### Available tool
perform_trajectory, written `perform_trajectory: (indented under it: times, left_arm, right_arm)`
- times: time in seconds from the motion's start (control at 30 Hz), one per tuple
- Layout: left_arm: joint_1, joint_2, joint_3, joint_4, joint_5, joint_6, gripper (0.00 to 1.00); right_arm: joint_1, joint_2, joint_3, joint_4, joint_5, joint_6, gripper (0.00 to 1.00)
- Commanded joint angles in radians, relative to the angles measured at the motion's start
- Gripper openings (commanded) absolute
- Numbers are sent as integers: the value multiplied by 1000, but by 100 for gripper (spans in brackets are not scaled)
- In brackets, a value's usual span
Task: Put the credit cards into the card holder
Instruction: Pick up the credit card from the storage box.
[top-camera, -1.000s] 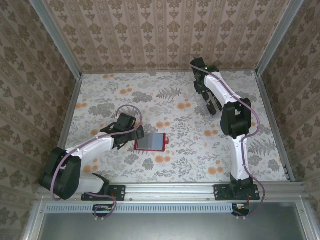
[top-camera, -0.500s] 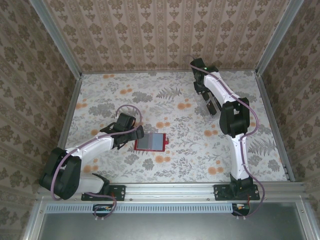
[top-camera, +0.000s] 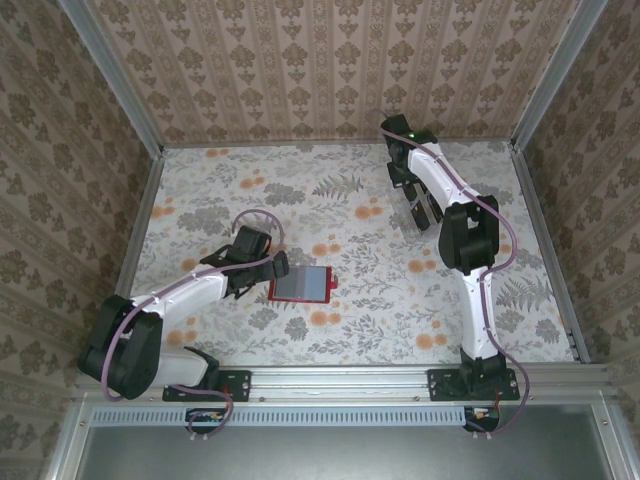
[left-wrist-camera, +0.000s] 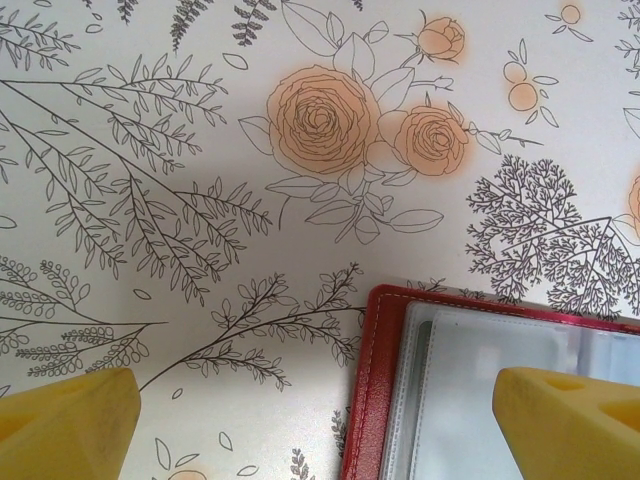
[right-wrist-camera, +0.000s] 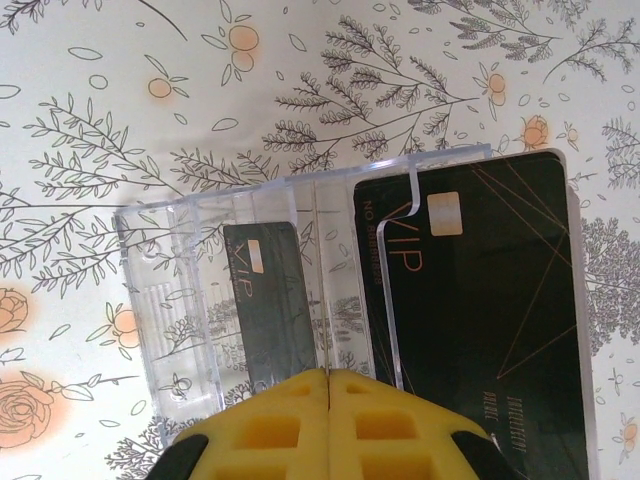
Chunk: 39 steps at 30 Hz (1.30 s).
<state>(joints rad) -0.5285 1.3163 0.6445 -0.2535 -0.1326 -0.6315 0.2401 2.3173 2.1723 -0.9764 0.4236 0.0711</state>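
Okay, your right gripper (right-wrist-camera: 328, 385) pinched together lower centre at clear tray (right-wrist-camera: 170, 290) holding credit cards (right-wrist-camera: 480, 290); left gripper (left-wrist-camera: 315, 400) gapes wide, straddling card holder (left-wrist-camera: 480, 350) edge lower right

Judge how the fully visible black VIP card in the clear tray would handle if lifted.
The card looks thin and flat, so probably light and stiff. Its smooth face may slip. The clear tray looks light and might shift too.

card holder (left-wrist-camera: 365, 392) cropped, credit cards (right-wrist-camera: 480, 300) part-hidden
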Motion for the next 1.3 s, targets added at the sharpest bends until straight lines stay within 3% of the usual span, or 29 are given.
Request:
perform_trajectory:
  times: [0.0,0.7,0.83,1.07,1.27]
  left_arm:
    - [5,1,2,7,11,16,100]
    - [5,-5,7,3,25,19,100]
    - [5,-16,-4,9,34,22,100]
    - [-12,-48,-51,41,65,3,100]
    - [-54,-136,-98,-10,-24,-58,100]
  right_arm:
    - [4,-13,25,-22,29,-27,1]
    - [79,-165,76,-25,98,-60,0]
    - [107,-236,46,-32,40,-8,0]
    - [156,-522,-329,159,-235,193,0]
    - [227,-773,-752,421,-474,426,0]
